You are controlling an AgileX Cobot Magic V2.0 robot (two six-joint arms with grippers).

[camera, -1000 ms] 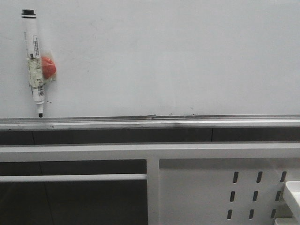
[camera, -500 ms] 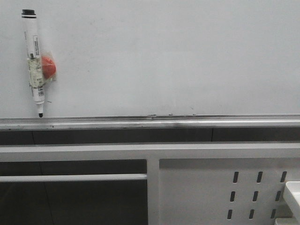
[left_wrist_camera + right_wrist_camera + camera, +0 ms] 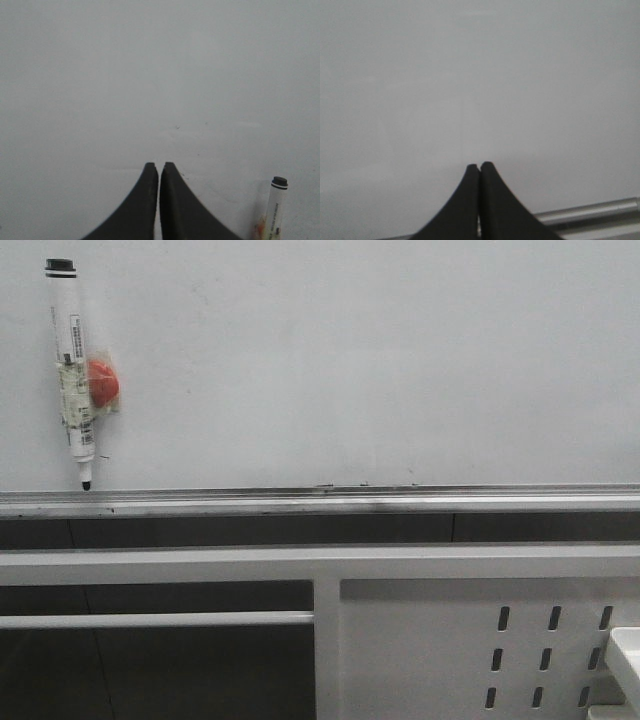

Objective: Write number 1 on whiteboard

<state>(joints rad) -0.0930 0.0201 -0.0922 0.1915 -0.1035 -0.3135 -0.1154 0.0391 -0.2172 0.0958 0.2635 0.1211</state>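
Observation:
The whiteboard (image 3: 380,360) fills the upper half of the front view, with its silver rail (image 3: 320,502) along the bottom edge. No number 1 shows on it. A white marker with a black cap (image 3: 72,370) hangs on the board at the far left, tip down, stuck to a red magnet (image 3: 102,383). Neither arm appears in the front view. My left gripper (image 3: 159,165) is shut and empty, facing the bare board, and the marker (image 3: 274,207) stands off to one side of it. My right gripper (image 3: 479,165) is shut and empty, facing the board above the rail (image 3: 590,212).
Below the rail runs a white metal frame (image 3: 320,565) with a slotted panel (image 3: 545,645) at the lower right. A white tray corner (image 3: 625,655) shows at the right edge. A few tiny dark specks (image 3: 340,484) sit just above the rail.

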